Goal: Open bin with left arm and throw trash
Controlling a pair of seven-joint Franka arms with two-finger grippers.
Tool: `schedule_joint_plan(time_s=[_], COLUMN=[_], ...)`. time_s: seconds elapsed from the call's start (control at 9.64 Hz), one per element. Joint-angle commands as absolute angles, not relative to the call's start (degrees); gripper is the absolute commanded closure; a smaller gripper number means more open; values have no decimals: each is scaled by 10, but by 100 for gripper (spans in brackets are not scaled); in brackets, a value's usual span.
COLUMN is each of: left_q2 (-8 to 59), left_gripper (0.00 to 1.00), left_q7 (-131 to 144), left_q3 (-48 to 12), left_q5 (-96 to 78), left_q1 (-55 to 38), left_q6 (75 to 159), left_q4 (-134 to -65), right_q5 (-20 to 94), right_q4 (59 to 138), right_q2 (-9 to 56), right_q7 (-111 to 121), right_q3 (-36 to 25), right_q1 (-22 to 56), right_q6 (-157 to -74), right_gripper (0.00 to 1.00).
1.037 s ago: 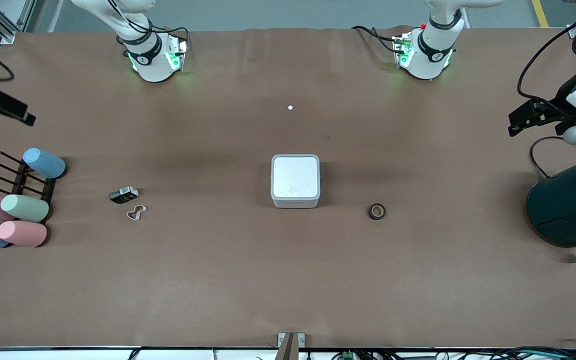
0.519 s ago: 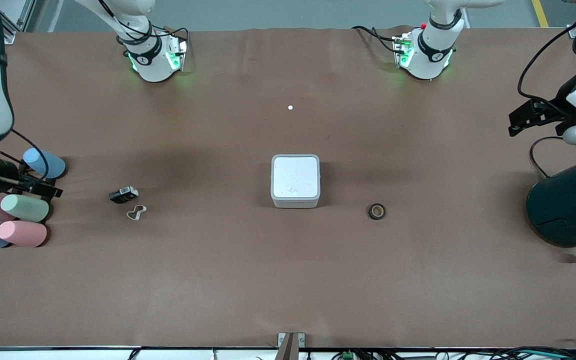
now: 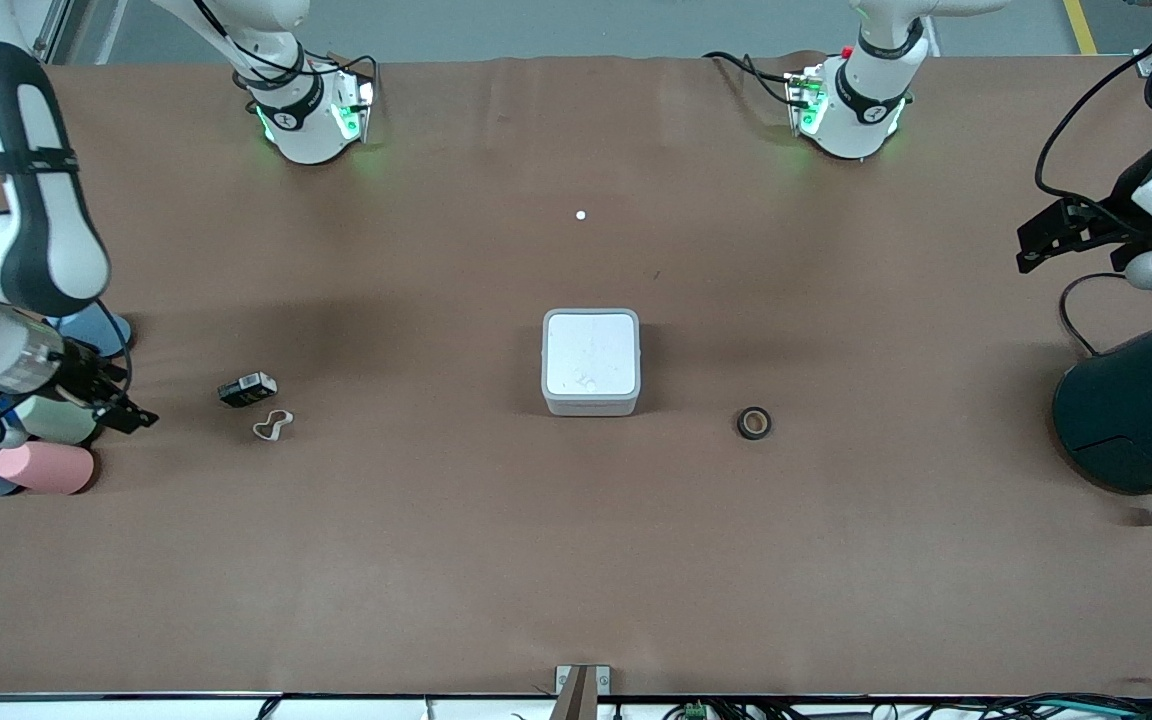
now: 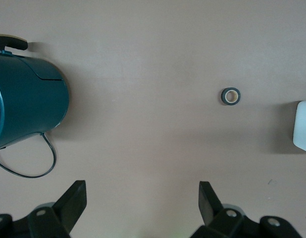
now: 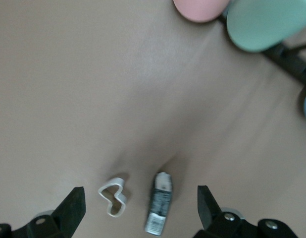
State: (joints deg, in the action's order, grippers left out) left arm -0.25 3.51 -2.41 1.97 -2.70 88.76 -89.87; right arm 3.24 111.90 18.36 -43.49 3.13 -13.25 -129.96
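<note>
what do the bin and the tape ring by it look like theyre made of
The bin looks like matte white plastic with a light-grey rim: smooth flat lid, rounded moulded corners, only faint scuffs. The tape ring looks like a roll of black tape wound on a tan core, probably cardboard, though the core material is hard to tell.

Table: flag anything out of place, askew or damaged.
Nothing looks damaged or spilled. The bin sits square with its lid shut. The black packet, white loop and tape ring lie loose on the table, as trash awaiting pickup.
</note>
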Motion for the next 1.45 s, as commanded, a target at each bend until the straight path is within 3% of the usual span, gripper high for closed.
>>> schedule_joint_plan(time_s=[0.0, 0.41, 0.83, 0.93, 1.04, 1.14, 1.24, 1.35], left_q2=[4, 4, 16, 26, 58, 109, 161, 225], left_gripper=[0, 0, 2, 46, 74, 83, 88, 100], left_q7=[27, 28, 27, 30, 45, 54, 86, 113], left_q3=[-25, -25, -50, -81, -117, -143, -149, -149], left_q5=[22, 19, 12, -2, 0, -4, -5, -5], left_q1=[-26, -25, -55, -77, -105, -142, -184, -229], left_q6=[885, 883, 855, 851, 855, 891, 945, 1008], left_q4=[-886, -889, -894, -893, -884, -860, -844, -824], right_q5=[32, 27, -8, -11, -11, -11, -11, -11], right_q4=[1135, 1179, 1186, 1193, 1192, 1185, 1183, 1180], right_q2=[200, 203, 250, 251, 252, 254, 256, 256], right_q7=[-492, -560, -564, -569, -603, -638, -641, -642], right_q3=[30, 30, 29, 29, 30, 30, 30, 30], right_q1=[-125, -97, -86, -87, -87, -86, -84, -84], right_q6=[-1315, -1316, -1356, -1354, -1357, -1361, -1366, -1363], right_gripper=[3, 6, 7, 19, 48, 77, 99, 100])
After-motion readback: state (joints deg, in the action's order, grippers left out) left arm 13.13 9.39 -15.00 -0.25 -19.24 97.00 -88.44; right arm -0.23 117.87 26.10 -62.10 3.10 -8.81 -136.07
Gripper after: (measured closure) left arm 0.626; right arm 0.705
